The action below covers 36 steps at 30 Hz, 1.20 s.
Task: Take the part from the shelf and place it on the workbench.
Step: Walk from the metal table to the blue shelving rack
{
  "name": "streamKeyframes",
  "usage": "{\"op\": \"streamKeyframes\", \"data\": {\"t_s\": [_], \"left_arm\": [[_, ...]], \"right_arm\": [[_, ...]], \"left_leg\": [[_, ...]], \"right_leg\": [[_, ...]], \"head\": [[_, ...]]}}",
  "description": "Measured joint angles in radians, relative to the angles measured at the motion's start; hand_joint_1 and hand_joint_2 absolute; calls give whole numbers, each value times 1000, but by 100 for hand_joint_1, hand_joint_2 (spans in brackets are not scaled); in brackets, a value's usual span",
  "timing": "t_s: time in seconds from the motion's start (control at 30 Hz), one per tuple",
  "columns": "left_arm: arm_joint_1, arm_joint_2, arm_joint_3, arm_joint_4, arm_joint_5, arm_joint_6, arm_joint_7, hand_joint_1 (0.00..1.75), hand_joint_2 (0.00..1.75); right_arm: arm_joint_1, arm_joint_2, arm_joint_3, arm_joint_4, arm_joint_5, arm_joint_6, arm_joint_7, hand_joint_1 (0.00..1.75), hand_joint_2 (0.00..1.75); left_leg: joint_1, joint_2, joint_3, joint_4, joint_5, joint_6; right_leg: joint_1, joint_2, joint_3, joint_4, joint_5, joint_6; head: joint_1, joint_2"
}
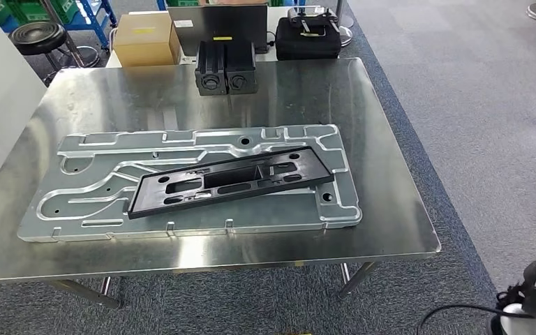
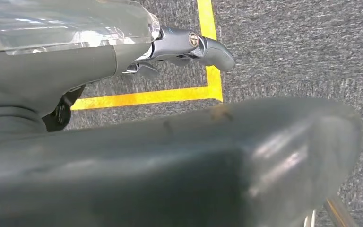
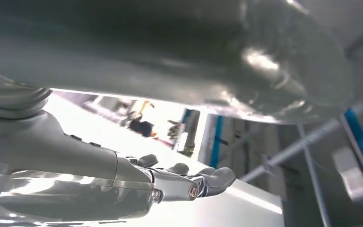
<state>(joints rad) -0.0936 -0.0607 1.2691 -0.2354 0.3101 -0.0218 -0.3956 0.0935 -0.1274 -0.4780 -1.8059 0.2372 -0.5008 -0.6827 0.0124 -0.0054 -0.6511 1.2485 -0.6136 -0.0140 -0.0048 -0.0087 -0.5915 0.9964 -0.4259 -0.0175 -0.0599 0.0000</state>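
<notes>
While on the plate point(image 1: 84, 209), part point(image 1: 230, 180) apart from fingers point(image 2: 208, 49)

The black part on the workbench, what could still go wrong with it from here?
1. The long black part lies askew on the ribbed metal plate, not flat on the workbench itself; on those ridges it might rock or slide if bumped.
2. The two black blocks stand near the plate's far edge; shifting the part that way could knock them.
3. The left hand and right hand appear to hold nothing, so neither steadies the part.
</notes>
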Motion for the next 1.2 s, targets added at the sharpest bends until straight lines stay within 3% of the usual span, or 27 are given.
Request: {"op": "streamKeyframes", "data": {"t_s": [0.03, 0.07, 0.1, 0.17, 0.2, 0.23, 0.33, 0.37, 0.4, 0.5, 0.53, 0.57, 0.6, 0.67, 0.73, 0.77, 0.83, 0.87, 0.9, 0.93, 1.0, 1.03, 1.07, 1.1, 1.17, 1.2], "left_arm": [[0, 0, 3, 0, 0, -1, -1, 0, 0], [1, 0, 5, 0, 0, -1, -3, 0, 0], [1, 0, 7, 0, 2, -1, -4, 0, 0], [0, 0, 8, 0, 5, -1, -5, 0, 0], [0, 0, 8, 0, 6, -1, -5, 0, 0], [0, -1, 8, 0, 6, -1, -5, 0, 0], [4, -3, 8, 0, 6, 3, -1, 0, 0], [4, -4, 9, 0, 6, 4, 0, 0, 0], [4, -6, 9, 0, 6, 5, 2, 0, 0], [4, -6, 12, 0, 6, 8, 7, 0, 0], [4, -7, 13, 0, 6, 8, 8, 0, 0], [5, -7, 14, 0, 6, 6, 8, 0, 0], [5, -8, 15, 0, 6, 5, 8, 0, 0], [4, -8, 15, 0, 6, 1, 8, 0, 0], [2, -9, 16, 0, 7, -1, 8, 0, 0], [0, -9, 16, 0, 7, -2, 7, 0, 0], [0, -9, 16, 0, 6, -3, 7, 0, 0], [1, -9, 16, 0, 6, -4, 6, 0, 0], [3, -9, 16, 0, 5, -5, 5, 0, 0], [4, -9, 16, 0, 6, -6, 4, 0, 0], [6, -11, 16, 0, 6, -8, 3, 0, 0], [6, -12, 16, 0, 7, -8, 2, 0, 0], [7, -12, 16, 0, 6, -9, 2, 0, 0], [7, -12, 16, 0, 6, -11, 1, 0, 0], [5, -12, 16, 0, 6, -15, -1, 0, 0], [3, -12, 16, 0, 7, -17, -3, 0, 0]], "right_arm": [[14, 9, -31, 24, 27, 11, 2, 0, 0], [24, 19, -65, 55, 61, 25, 4, 0, 0], [31, 28, -102, 91, 97, 39, 5, 0, 0], [35, 46, -179, 174, 169, 60, 1, 0, 0], [34, 53, -218, 218, 202, 67, 0, 0, 0], [30, 59, -259, 269, 238, 72, 0, 0, 0], [16, 68, -376, 422, 330, 78, -1, 0, 0], [15, 68, -410, 469, 355, 75, -2, 0, 0], [11, 66, -445, 523, 383, 67, -2, 0, 0], [-13, 52, -540, 719, 474, 23, 8, 0, 0], [-22, 48, -568, 785, 504, 6, 19, 0, 0], [-28, 44, -594, 850, 531, -10, 33, 0, 0], [-34, 40, -616, 908, 554, -24, 47, 0, 0], [-44, 31, -648, 1004, 579, -37, 66, 0, 0], [-56, 21, -665, 1065, 587, -41, 70, 0, 0], [-60, 17, -672, 1088, 592, -42, 74, 0, 0], [-67, 11, -688, 1132, 611, -43, 100, 0, 0], [-70, 9, -696, 1152, 625, -43, 123, 0, 0], [-74, 9, -704, 1175, 645, -44, 155, 0, 0], [-77, 9, -711, 1199, 667, -44, 193, 0, 0], [-80, 10, -723, 1251, 713, -36, 281, 0, 0], [-82, 11, -729, 1279, 733, -18, 331, 0, 0], [-84, 12, -735, 1309, 752, 16, 390, 0, 0], [-87, 12, -740, 1338, 769, 61, 453, 0, 0], [-91, 14, -744, 1390, 803, 157, 570, 0, 0], [-93, 17, -744, 1413, 818, 199, 615, 0, 0]], "left_leg": [[0, 0, -5, 35, -16, 0], [0, 0, 9, 31, -12, 0], [0, 0, 43, -13, 8, 2], [-2, 0, 137, -160, 55, 9], [-5, -1, 168, -215, 70, 14], [-7, -1, 185, -246, 78, 19], [-13, 0, 176, -256, 100, 38], [-12, 2, 169, -259, 111, 45], [-10, 4, 159, -263, 123, 51], [-9, 11, 121, -263, 154, 59], [-10, 12, 107, -261, 163, 58], [-10, 12, 94, -259, 172, 57], [-10, 12, 81, -257, 181, 55], [-11, 13, 60, -251, 196, 48], [-14, 15, 52, -248, 210, 38], [-15, 16, 51, -248, 217, 32], [-14, 16, 48, -252, 231, 19], [-12, 15, 41, -247, 224, 14], [-11, 14, 31, -227, 195, 9], [-10, 13, 17, -187, 148, 6], [-9, 12, -11, -62, 38, 1], [-9, 12, -16, -4, 12, -1], [-9, 12, -11, 34, 11, -1], [-9, 12, 9, 41, 33, 0], [-10, 12, 96, -43, 87, 6], [-13, 12, 154, -118, 92, 11]], "right_leg": [[1, 0, -7, 1, 5, 0], [1, 0, -14, 3, 9, 2], [1, 1, -20, 5, 14, 4], [2, 3, -31, 11, 23, 12], [3, 3, -35, 14, 27, 17], [3, 3, -37, 16, 32, 24], [-3, 5, -39, 12, 48, 45], [-5, 6, -44, 19, 36, 51], [-7, 8, -55, 45, 4, 58], [-12, 9, -102, 219, -142, 73], [-13, 9, -106, 268, -162, 77], [-14, 9, -95, 288, -159, 78], [-15, 9, -66, 271, -139, 78], [-15, 10, 44, 139, -100, 71], [-11, 13, 136, 7, -101, 57], [-7, 14, 154, -24, -107, 49], [-5, 13, 146, -33, -96, 32], [-5, 11, 137, -34, -86, 24], [-6, 10, 124, -36, -74, 15], [-7, 8, 110, -38, -61, 8], [-4, 7, 78, -35, -38, 1], [-2, 6, 61, -32, -26, 0], [0, 6, 43, -28, -15, 0], [1, 6, 24, -22, -4, 0], [3, 6, -11, -7, 13, 3], [5, 6, -25, 3, 19, 6]], "head": [[0, 0], [0, 0], [0, 0], [0, 0], [0, 0], [0, 0], [0, 0], [0, 0], [0, 0], [0, 0], [0, 0], [0, 0], [0, 0], [0, 0], [0, 0], [0, 0], [0, 0], [0, 0], [0, 0], [0, 0], [0, 0], [0, 0], [0, 0], [0, 0], [0, 0], [0, 0]]}}
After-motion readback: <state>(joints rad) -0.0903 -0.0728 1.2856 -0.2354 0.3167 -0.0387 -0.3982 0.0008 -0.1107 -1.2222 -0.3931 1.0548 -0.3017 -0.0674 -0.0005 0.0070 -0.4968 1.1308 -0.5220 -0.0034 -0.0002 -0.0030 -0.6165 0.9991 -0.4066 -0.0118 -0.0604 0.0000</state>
